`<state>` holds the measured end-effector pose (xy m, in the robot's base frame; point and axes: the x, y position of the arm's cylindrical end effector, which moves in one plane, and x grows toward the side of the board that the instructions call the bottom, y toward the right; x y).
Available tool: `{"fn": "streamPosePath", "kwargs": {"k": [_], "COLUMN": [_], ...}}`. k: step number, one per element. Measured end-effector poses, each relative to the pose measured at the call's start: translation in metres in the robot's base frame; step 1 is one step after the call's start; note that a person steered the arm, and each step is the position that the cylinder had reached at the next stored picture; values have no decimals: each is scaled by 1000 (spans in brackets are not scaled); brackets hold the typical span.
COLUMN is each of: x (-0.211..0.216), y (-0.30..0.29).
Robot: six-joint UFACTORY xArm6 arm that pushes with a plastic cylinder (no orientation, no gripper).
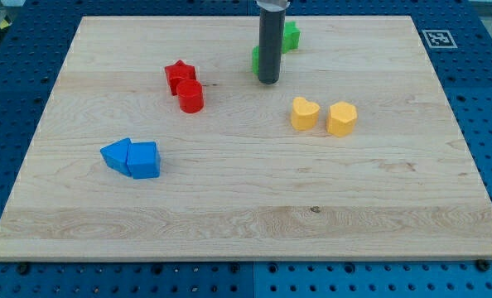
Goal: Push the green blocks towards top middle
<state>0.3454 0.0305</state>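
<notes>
You see the dark rod coming down from the view's top, and my tip (268, 81), the end effector here, rests on the wooden tabletop (246, 207) near its top middle. The end effector is a plain rod with nothing that opens or closes, and it holds nothing.

Two green blocks sit right at my tip. One green block (255, 59) peeks out on the view's left side of the rod, just above my tip and seemingly touching the rod; most of it is hidden, so its shape cannot be told. The other green block (291, 36) shows on the view's right side of the rod, higher up toward the top edge; it is partly hidden too, and whether the two green pieces touch behind the rod is unclear.

To the view's left of my tip, at about the same height, stands a red star-shaped block (180, 75), with a red cylinder (190, 97) touching it just below. Down and to the view's right of my tip lie a yellow heart-shaped block (305, 113) and, just beside it, a yellow block (341, 118) that looks hexagonal. Far down to the view's left, well apart from my tip, two blue blocks (132, 157) sit pressed together
</notes>
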Motion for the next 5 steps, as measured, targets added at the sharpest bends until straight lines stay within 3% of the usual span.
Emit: {"fn": "streamPosePath", "kwargs": {"k": [5], "x": [-39], "y": [-17]}}
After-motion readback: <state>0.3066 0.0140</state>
